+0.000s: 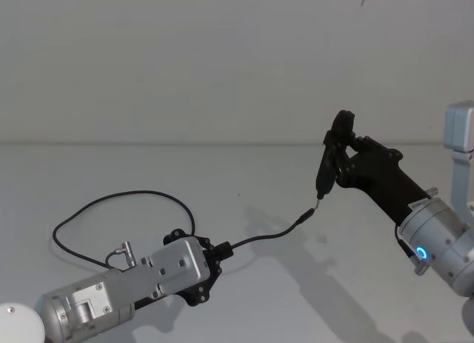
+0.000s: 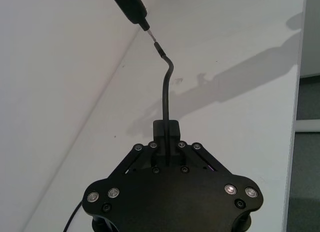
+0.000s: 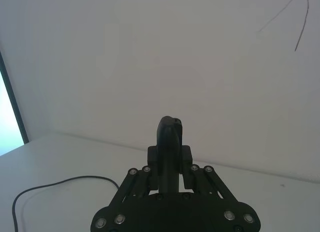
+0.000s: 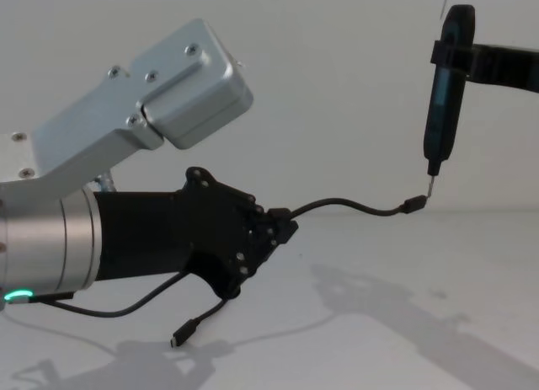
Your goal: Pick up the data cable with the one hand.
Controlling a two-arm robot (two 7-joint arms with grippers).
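Note:
The data cable (image 1: 111, 198) is a thin black cord whose loop lies on the white table to the left. My left gripper (image 1: 221, 250) is shut on it a short way from one end, and that stretch (image 4: 354, 206) arches free above the table. The plug (image 1: 304, 215) at that end sits just under the metal pin of a slim black stick tool (image 1: 326, 169). My right gripper (image 1: 348, 154) is shut on this tool and holds it upright, tip down. The cable's other plug (image 4: 181, 335) hangs low near the tabletop. In the left wrist view the cord (image 2: 165, 86) rises from the closed fingers (image 2: 172, 128) toward the tool tip.
The white table (image 1: 244, 298) meets a plain white wall at the back. Its side edge (image 2: 295, 117) shows in the left wrist view. A white round object (image 1: 15, 321) sits at the near left corner, beside my left arm.

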